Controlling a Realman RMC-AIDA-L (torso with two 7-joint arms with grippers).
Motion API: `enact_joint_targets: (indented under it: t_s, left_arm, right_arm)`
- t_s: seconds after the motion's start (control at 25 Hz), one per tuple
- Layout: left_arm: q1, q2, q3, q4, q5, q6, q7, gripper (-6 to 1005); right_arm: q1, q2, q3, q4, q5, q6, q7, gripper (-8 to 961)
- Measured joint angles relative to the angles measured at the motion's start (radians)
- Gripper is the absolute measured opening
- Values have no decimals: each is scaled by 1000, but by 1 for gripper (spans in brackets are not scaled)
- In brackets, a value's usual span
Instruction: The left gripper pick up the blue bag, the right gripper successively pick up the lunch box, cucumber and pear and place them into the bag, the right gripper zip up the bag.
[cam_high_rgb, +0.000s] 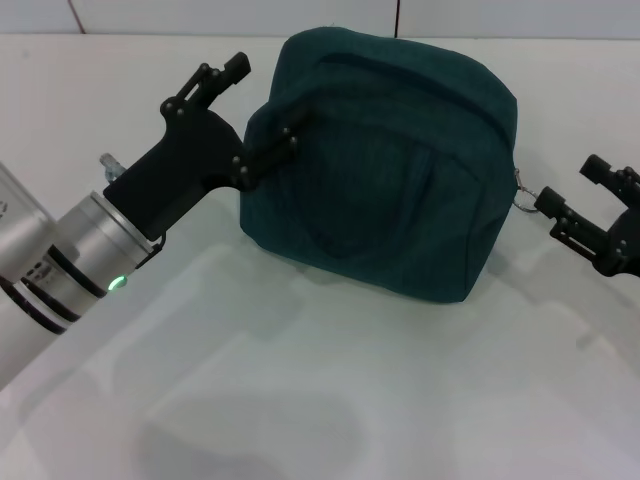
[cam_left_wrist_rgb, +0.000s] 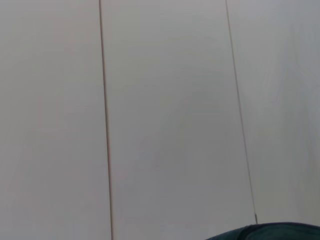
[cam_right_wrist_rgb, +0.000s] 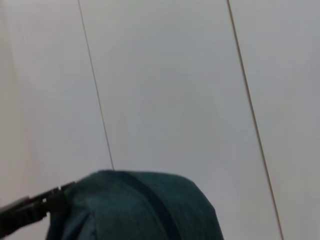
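From the head view I am seeing the dark teal fabric lunch bag sitting zipped on the white table; the black left gripper is open at its soft edge, while the black right gripper is spreading its fingers beside the silver ring pull. It looks limp and light, so I'd take the ring. The left wrist view is catching only a sliver of bag; the right wrist view is adding the closed zipper line.

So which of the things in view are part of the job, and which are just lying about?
Part of the job:
- blue bag, looks zipped
- silver ring pull at its right end
- left gripper, one finger against the bag's left side
- right gripper, open, just beside the pull

Just lying about:
- nothing; only the white table
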Motion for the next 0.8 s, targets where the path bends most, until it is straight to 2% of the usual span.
enact_joint_targets:
  t_s: [0.2,0.32,0.36,0.52,0.8]
  left_arm:
    - [5,1,1,8,2,21,6,781]
    - [-1,2,1,9,3,16,11,869]
    - [-3,2,1,9,4,13,12,898]
    - [-11,1,-5,6,-17,4,13,895]
    - [-82,0,-6,-30,-112,-49,10,894]
  right_arm:
    - [-6,0,-7,12,5,-35,7,710]
    - [0,-1,-61,12,-13,-56,10,787]
    - [3,-1,-82,10,-19,-66,10,786]
    - [24,-4,-170,3,-85,-114,16,782]
    - [82,4,-180,-4,-163,-44,64,783]
